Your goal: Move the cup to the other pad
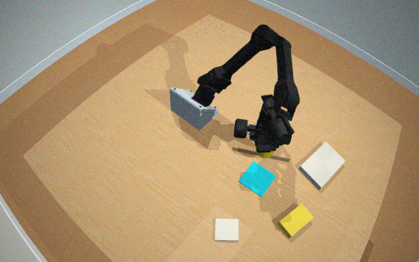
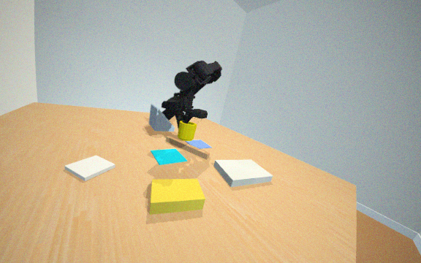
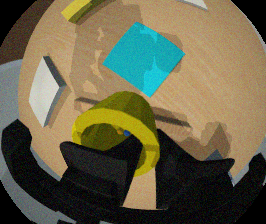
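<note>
The yellow cup (image 1: pixel 265 154) (image 2: pixel 187 131) (image 3: pixel 134 106) hangs in the air near and above the low bar, roughly upright. My gripper (image 2: pixel 186 121) (image 3: pixel 150 131) is shut on its wall, one finger inside the cup and one outside. A blue marble (image 3: pixel 127 133) and an orange one show inside the cup; the finger may hide others. The cyan pad (image 1: pixel 257 179) (image 2: pixel 168 156) (image 3: pixel 144 59) lies flat beyond the bar, with nothing on it. The blue pad (image 2: pixel 200 144) lies on the arm's side of the bar, mostly hidden by the arm in the top view.
The thin low bar (image 1: pixel 282 159) (image 2: pixel 200 152) (image 3: pixel 171 120) lies between the pads. A large white slab (image 1: pixel 324 164) (image 2: pixel 243 171) (image 3: pixel 44 92), a yellow block (image 1: pixel 296 220) (image 2: pixel 177 191) and a small white slab (image 1: pixel 226 229) (image 2: pixel 90 167) lie around the cyan pad.
</note>
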Robot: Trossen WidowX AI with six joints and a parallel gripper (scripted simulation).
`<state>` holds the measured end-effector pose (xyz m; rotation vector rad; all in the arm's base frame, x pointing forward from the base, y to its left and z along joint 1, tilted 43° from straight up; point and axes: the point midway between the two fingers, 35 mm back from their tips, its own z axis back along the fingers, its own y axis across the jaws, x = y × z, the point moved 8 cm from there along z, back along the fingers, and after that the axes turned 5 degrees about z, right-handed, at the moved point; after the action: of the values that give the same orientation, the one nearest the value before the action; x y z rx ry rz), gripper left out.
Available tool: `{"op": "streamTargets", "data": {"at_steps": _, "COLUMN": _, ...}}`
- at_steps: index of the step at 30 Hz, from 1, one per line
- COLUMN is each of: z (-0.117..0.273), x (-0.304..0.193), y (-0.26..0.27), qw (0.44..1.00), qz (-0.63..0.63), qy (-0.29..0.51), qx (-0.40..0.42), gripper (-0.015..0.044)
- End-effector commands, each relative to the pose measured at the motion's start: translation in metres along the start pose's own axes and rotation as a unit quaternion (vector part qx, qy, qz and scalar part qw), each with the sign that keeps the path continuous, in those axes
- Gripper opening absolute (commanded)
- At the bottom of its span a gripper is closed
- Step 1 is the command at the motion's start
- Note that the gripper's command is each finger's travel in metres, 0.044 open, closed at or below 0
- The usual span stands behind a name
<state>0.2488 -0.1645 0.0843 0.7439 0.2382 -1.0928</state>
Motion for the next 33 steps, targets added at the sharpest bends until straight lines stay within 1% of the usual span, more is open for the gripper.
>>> {"op": "streamTargets", "data": {"at_steps": 1, "z": 0.0, "x": 0.008, "y": -0.001, "qw": 1.0, "qz": 0.002, "qy": -0.002, "qx": -0.002, "gripper": 0.0}}
{"op": "streamTargets", "data": {"at_steps": 33, "z": 0.003, "x": 0.067, "y": -0.012, "qw": 1.0, "qz": 0.003, "qy": -0.004, "qx": -0.003, "gripper": 0.0}}
